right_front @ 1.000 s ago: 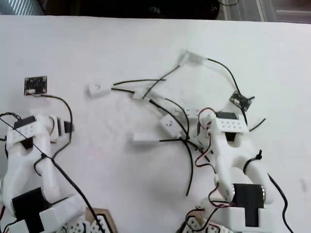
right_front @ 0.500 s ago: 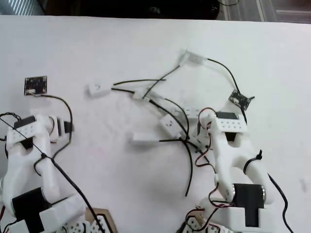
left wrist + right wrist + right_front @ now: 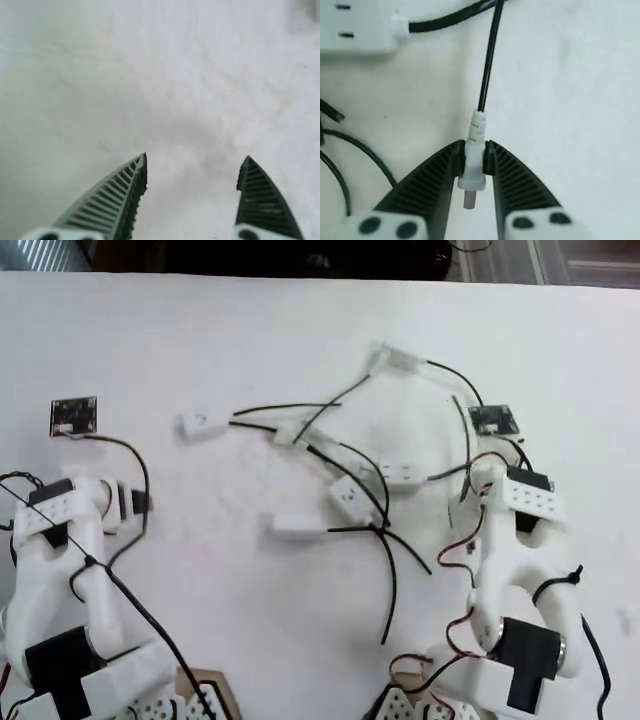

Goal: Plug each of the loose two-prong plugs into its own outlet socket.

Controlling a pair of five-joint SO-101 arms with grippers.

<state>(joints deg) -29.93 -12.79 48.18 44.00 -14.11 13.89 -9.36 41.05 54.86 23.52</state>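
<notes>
My right gripper (image 3: 475, 145) is shut on a white two-prong plug (image 3: 472, 170), whose black cord (image 3: 487, 60) runs away from the jaws. A white outlet socket (image 3: 355, 27) with two slots lies beyond it, with another black cord plugged into its end. In the high view the right arm (image 3: 515, 505) sits right of a tangle of white sockets (image 3: 352, 496) and black cords (image 3: 385, 540). Another socket (image 3: 400, 473) lies close by. My left gripper (image 3: 194, 159) hangs open over bare white table, and its arm (image 3: 65, 510) is at the left side.
More white pieces lie at the table's middle (image 3: 296, 524), left of the tangle (image 3: 200, 424) and at the back (image 3: 395, 358). Small dark circuit boards sit at the left (image 3: 74, 415) and just beyond the right arm (image 3: 494, 420). The table's far edge (image 3: 300, 274) borders a dark area.
The right arm has swung to the right, away from the socket cluster, taking the plug and its cord along. The small board beyond it shifted toward the table's far edge. The left arm stayed still.
</notes>
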